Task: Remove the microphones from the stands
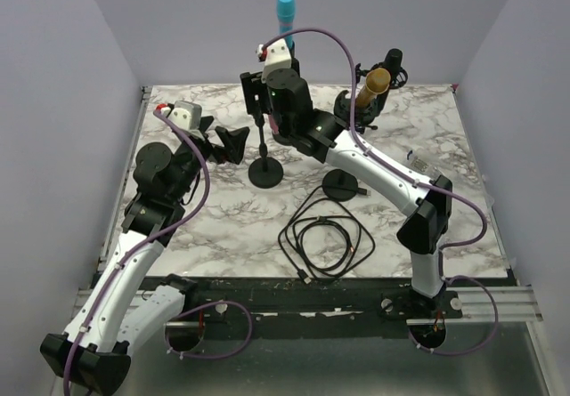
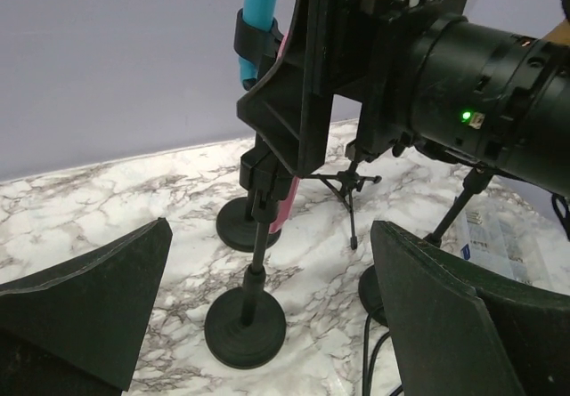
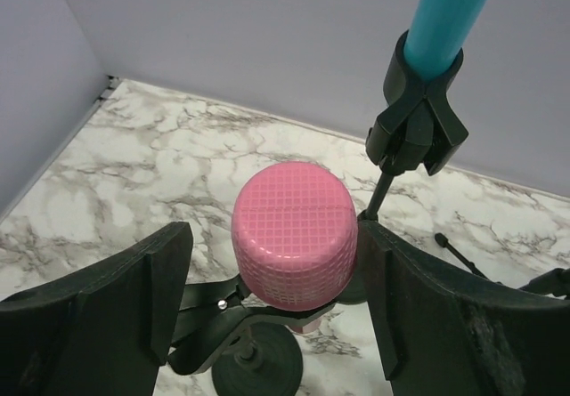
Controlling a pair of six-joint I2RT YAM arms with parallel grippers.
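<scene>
Grip advice: close evenly on the pink microphone head, then pull along its axis so the stand doesn't tip. My right tool is wide open, fingers flanking the head at frame centre, not clamping yet. Left tool open, empty, facing the stand pole.

The right gripper straddles the pink microphone, whose round, meshed head faces the camera. The right finger sits at the head's side (touching or just beside it, hard to tell), while the left finger stands apart from it. Below the head are a black clip and a round base. Farther off to the right, a blue microphone stands upright in a second clip on a thin pole, above the marble table.
</scene>
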